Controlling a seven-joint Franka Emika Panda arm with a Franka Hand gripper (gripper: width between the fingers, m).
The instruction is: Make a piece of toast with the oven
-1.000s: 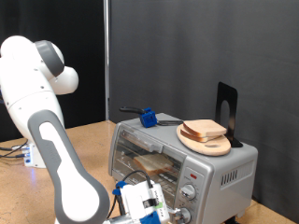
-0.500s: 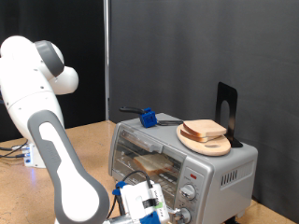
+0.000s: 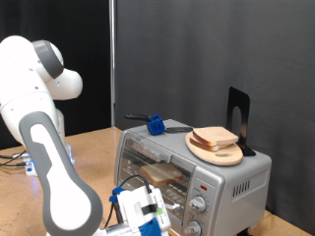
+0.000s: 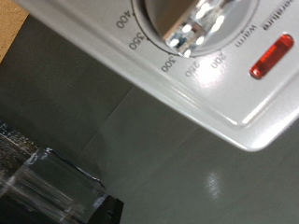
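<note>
The silver oven stands at the exterior view's lower right with its glass door shut. A slice of toast lies on the rack behind the glass. My gripper is low in front of the oven's front corner, close to the knobs. Nothing shows between its fingers. The wrist view shows the oven's control panel close up, with a shiny temperature knob and a red light. A blurred dark finger shows at one edge.
On top of the oven a round wooden board carries other bread slices. A blue object with a black handle and a black upright stand are also up there. The wooden table extends to the exterior view's left.
My arm and gripper have shifted a little to the exterior view's left, away from the oven's knobs. The oven, toast and board have not moved.
</note>
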